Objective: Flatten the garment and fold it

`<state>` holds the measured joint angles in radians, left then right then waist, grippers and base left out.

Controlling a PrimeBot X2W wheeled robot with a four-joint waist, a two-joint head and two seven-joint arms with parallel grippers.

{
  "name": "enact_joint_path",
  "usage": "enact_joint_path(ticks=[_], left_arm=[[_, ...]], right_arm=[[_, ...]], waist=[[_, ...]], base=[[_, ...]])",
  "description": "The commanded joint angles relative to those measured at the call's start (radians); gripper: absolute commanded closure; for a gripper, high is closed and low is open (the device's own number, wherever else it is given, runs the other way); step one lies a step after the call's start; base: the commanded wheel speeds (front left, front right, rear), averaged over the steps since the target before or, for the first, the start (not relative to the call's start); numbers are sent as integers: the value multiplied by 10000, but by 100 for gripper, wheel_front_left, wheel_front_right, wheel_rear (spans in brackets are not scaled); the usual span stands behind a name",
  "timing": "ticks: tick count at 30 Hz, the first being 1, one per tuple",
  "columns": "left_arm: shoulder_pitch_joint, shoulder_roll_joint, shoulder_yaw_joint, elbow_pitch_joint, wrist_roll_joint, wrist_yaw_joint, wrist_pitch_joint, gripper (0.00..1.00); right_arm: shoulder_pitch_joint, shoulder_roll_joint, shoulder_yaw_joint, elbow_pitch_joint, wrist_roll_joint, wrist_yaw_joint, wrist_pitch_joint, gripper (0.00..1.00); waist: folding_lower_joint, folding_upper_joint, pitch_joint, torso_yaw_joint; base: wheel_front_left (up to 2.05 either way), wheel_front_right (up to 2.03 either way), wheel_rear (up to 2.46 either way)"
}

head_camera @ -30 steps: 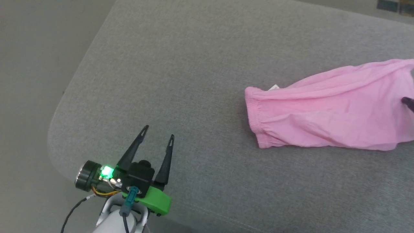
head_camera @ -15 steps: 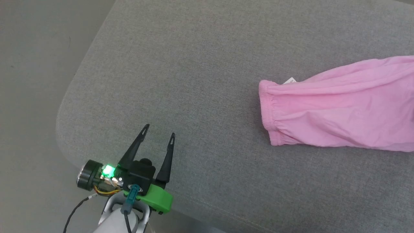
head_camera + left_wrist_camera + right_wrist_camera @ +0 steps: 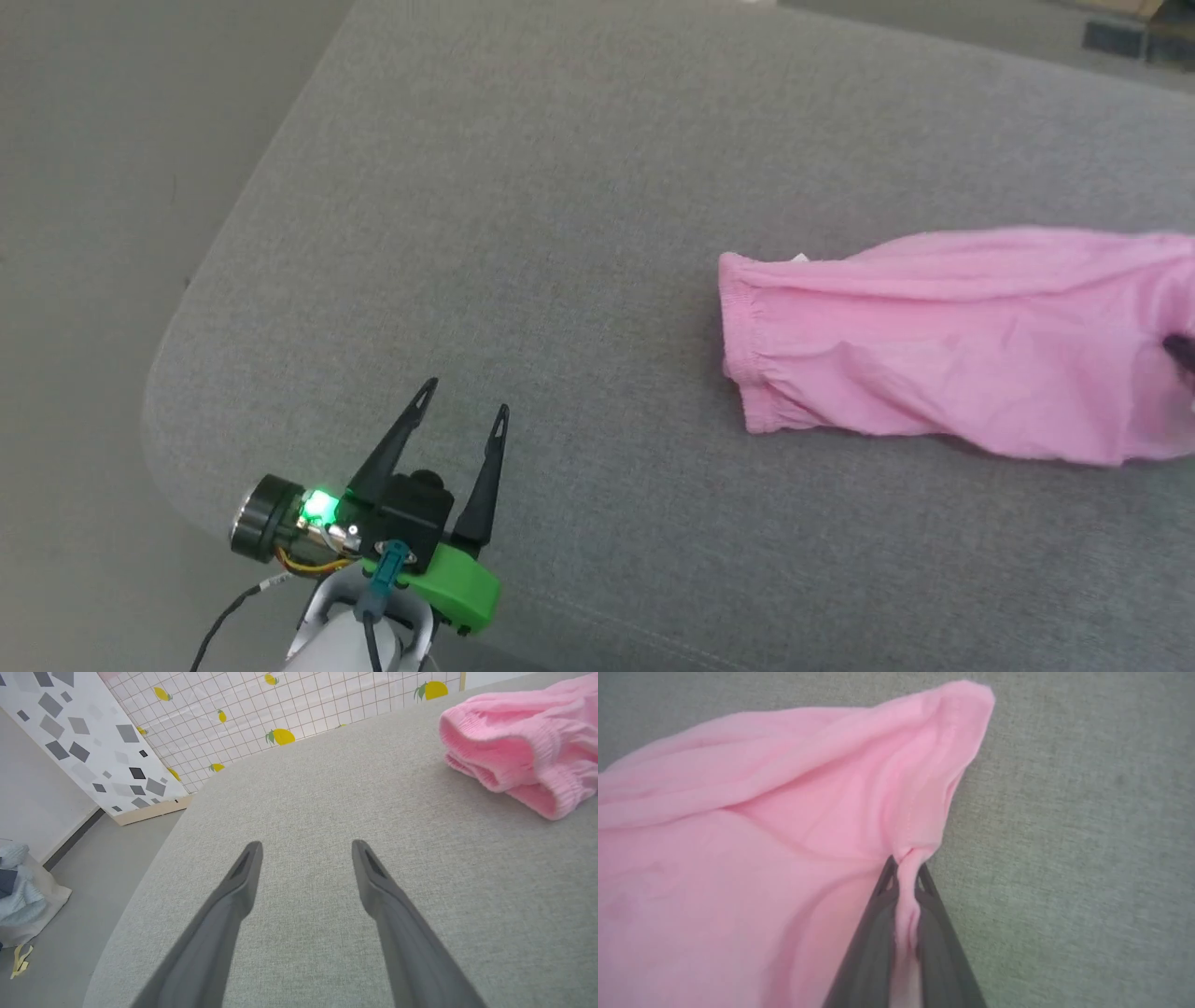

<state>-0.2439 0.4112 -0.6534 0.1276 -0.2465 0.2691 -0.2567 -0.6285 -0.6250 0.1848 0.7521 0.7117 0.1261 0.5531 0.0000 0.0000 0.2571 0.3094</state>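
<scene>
The garment (image 3: 943, 341) lies at right on a grey cushion (image 3: 560, 233). The right gripper (image 3: 906, 863) pinches its edge; the left gripper (image 3: 467, 396), lower left, stands spread.

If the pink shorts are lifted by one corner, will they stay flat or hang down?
Probably floppy: the shorts lie wrinkled, and cloth bunches thin inside the shut right tool. Likely light, so they should hang limp. The woven cushion may drag on them.
</scene>
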Motion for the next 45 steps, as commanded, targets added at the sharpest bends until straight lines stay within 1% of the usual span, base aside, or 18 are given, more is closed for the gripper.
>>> enact_joint_path(ticks=[1,7,13,18,21,24,26,31,38,42,45], left_arm=[[136,45,-19,36,-126,-41,17,0],[440,110,-83,48,-275,-11,122,0],[629,118,-180,-21,-381,-15,195,0],[632,127,-211,-145,-438,-3,277,0],[569,132,-236,-168,-446,-21,316,0],[520,133,-247,-139,-474,-35,333,0],[519,145,-243,-113,-505,-29,352,0],[590,178,-260,-23,-587,-15,408,0],[653,204,-291,-36,-661,44,492,0],[637,215,-298,-62,-672,88,513,0],[620,221,-315,-88,-681,96,510,0]], right_arm=[[338,-35,-202,-35,-32,46,-96,100],[1645,-47,-1322,-506,23,46,-27,100],[3135,188,-3119,-890,-497,46,262,100],[3975,823,-4626,-1421,-1476,46,386,100],[4071,1310,-5227,-1807,-1992,46,457,100],[4023,1844,-5589,-2440,-2372,46,597,100],[3969,2193,-5709,-2959,-2419,46,783,100],[4008,2774,-5599,-4500,-2384,46,1264,100],[4122,3737,-4986,-6591,-2165,46,2319,100],[4166,4441,-4527,-7423,-2112,46,2867,100],[4120,5006,-4212,-7747,-2183,46,3157,100]], waist=[[0,0,-590,-377],[0,0,-1192,-801],[0,0,-1481,-1112],[0,0,-1368,-1300],[0,0,-1286,-1340],[0,0,-1268,-1335],[0,0,-1314,-1326],[0,0,-1537,-1277],[0,0,-1764,-1117],[0,0,-1788,-964],[0,0,-1739,-816]], base=[[0,0,0],[0,0,0],[0,0,0],[0,0,0],[0,0,0],[0,0,0],[0,0,0],[0,0,0],[0,0,0],[0,0,0],[0,0,0]])
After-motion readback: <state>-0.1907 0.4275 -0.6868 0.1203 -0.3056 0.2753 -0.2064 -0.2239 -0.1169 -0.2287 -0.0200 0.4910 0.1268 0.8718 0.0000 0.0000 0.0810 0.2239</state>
